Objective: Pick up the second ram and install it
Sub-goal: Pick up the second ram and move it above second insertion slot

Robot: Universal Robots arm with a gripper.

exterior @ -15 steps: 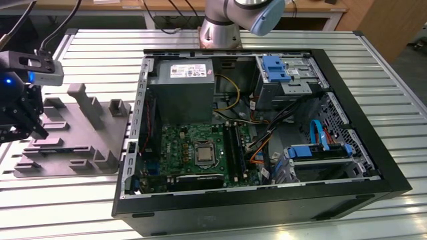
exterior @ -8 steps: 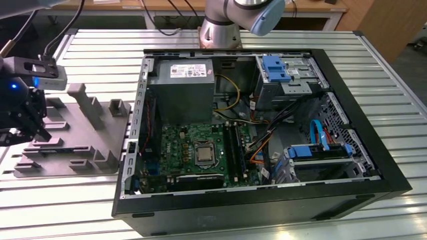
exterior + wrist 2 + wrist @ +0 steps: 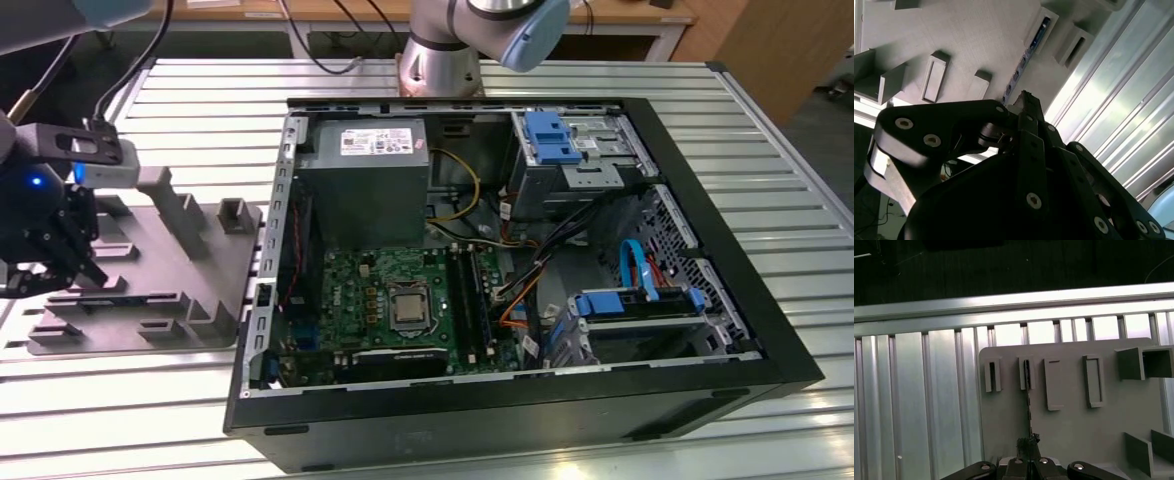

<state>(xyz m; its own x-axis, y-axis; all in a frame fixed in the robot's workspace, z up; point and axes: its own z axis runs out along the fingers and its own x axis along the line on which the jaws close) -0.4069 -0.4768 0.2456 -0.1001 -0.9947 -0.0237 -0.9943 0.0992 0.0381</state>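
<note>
Black linkage of my end effector [image 3: 1026,100] sits closest to the lens in the second wrist view, both finger arms converging to a single point. Fingers drawn together, and the near end of the second ram [image 3: 1022,62] runs straight towards them; they are shut on nothing, not gripping that end. The ram stands on its long edge on the grey fixture plate [image 3: 147,300], seen edge-on as a thin line in both wrist views. Its far end sits in a raised slot block [image 3: 1026,374], second in the row of four blocks. Stick looks level with the plate, not visibly lifted. Handling judgement: light, stiff and thin. It is fragile to bending or twisting along its length, with small chips on the flat faces and a contact edge that should not be scraped. Best hold is across the two flat faces near the upper edge, pads square to the board; a hold close to one end will lever the stick if it tilts, so it should stay straight. In the exterior view the plate lies on the ribbed metal worktop [image 3: 534,75] at the exterior view's left of the open computer case [image 3: 747,330], well apart from the motherboard [image 3: 360,290] inside it.
</note>
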